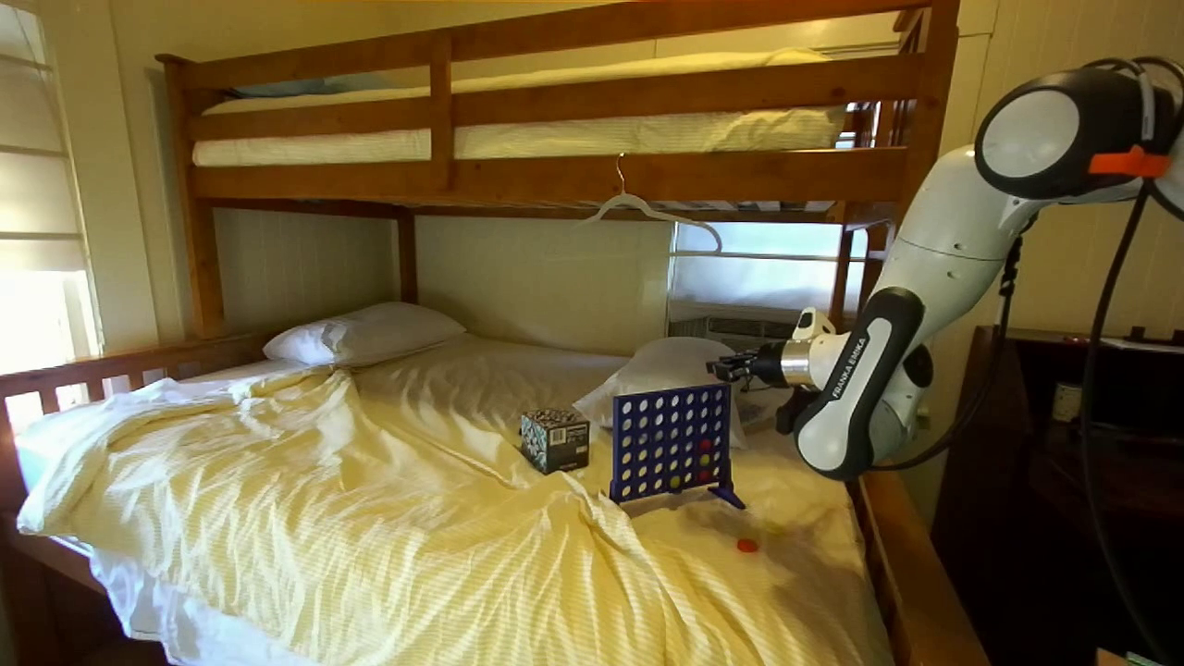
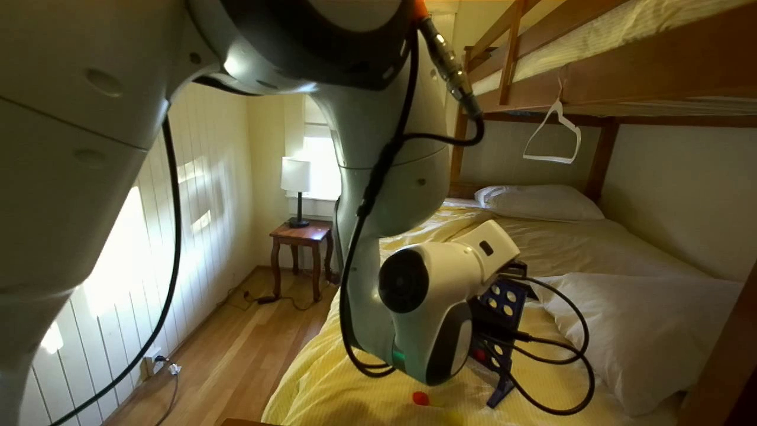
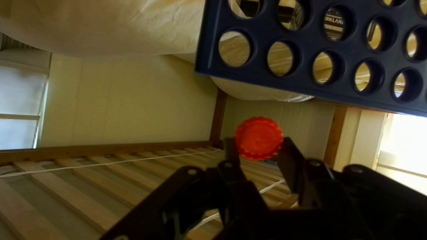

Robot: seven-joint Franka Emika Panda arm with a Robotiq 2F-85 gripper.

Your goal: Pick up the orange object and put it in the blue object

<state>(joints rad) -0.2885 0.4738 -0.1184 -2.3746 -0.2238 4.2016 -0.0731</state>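
An orange-red disc with a ridged rim is held between the two fingertips of my gripper in the wrist view. The gripper shows at the top right corner of the blue grid in an exterior view; the held disc cannot be made out there. The grid stands upright on the bed, with a few red and yellow discs low in its right part. It also shows in the wrist view, apart from the held disc. In an exterior view the arm hides much of the grid. A second orange-red disc lies on the bed.
A dark patterned box sits beside the grid. A pillow lies behind the grid. A yellow blanket lies rumpled over the bed. The upper bunk's wooden rail with a hanging white hanger is overhead. The wrist picture appears upside down.
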